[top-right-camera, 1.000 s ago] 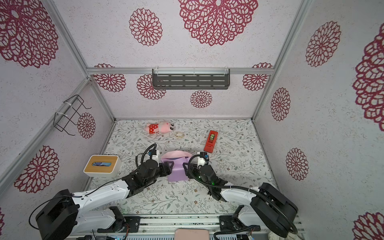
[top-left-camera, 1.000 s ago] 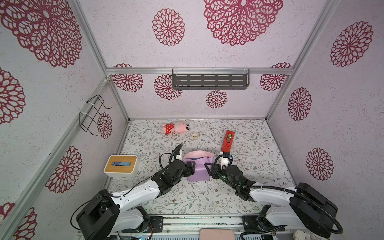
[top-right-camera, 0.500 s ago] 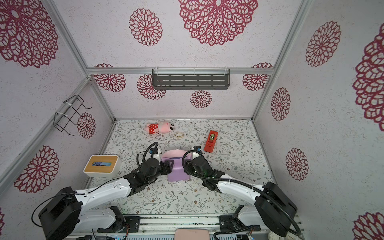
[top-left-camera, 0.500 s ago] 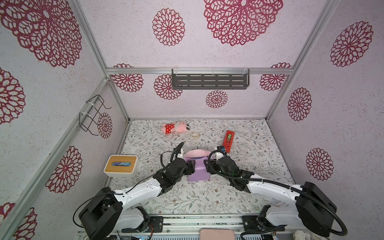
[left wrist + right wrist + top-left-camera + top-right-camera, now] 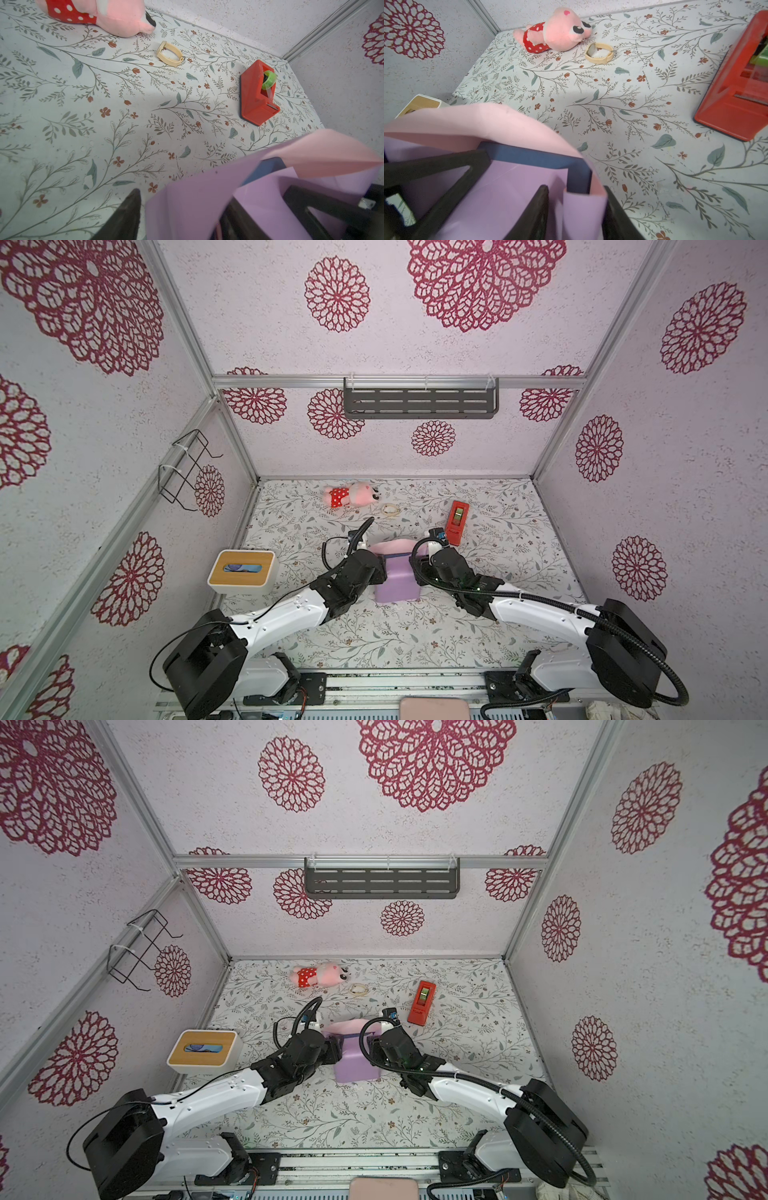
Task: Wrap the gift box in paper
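Observation:
The gift box is navy blue and mostly covered, with only a strip of its top edge showing. The paper lies lilac side out over its top and near face. A pink flap stands up behind the box. My left gripper is at the box's left side, open, with a lilac fold between its jaws and a thin gap at one finger. My right gripper is at the box's right edge, open, with a rounded paper fold between its jaws.
A pink plush toy and a cream watch strap lie at the back. A red tape dispenser sits right of them. A tissue box stands at the left, and a pink pad at the front rail.
My right gripper has moved slightly back, up against the box's right edge. Both grippers' jaws have narrowed around the paper folds. The left arm has barely shifted.

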You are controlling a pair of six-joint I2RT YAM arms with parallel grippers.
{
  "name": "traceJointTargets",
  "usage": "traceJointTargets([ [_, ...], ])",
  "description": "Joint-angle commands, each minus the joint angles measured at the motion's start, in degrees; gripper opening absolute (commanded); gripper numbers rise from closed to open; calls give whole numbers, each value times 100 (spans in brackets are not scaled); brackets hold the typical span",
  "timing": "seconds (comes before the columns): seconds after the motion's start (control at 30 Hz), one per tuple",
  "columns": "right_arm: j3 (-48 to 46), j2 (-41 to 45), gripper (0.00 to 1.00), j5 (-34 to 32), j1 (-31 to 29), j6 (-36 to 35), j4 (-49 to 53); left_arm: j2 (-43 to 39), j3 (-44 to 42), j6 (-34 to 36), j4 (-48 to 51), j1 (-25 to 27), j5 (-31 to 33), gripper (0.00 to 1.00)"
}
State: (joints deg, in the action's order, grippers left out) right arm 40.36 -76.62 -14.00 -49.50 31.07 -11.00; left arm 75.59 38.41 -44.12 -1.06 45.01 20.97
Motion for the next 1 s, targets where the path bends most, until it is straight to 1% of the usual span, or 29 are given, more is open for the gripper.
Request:
traceJointTargets([
  [0.0, 119, -44, 45, -289, 32, -64, 659, 216, 20, 165, 639, -39, 318, 54],
  [0.13, 379, -75, 46, -480, 27, -117, 749, 279, 104, 210, 660, -22, 440, 48],
  [0.2, 497, -148, 44, -626, 21, -190, 879, 313, 162, 241, 674, -8, 476, 46],
  [0.4, 581, -357, 32, -820, -89, -131, 1041, 469, 435, 290, 764, 68, 663, 40],
  [0.63, 622, -484, 21, -1215, -390, 86, 952, 523, 577, 185, 704, 183, 872, 29],
  [0.8, 619, -607, 15, -1268, -564, 271, 690, 544, 627, 167, 585, 205, 910, 23],
  [0.97, 679, -764, 13, -1272, -674, 431, 585, 634, 711, 189, 556, 231, 865, 19],
])
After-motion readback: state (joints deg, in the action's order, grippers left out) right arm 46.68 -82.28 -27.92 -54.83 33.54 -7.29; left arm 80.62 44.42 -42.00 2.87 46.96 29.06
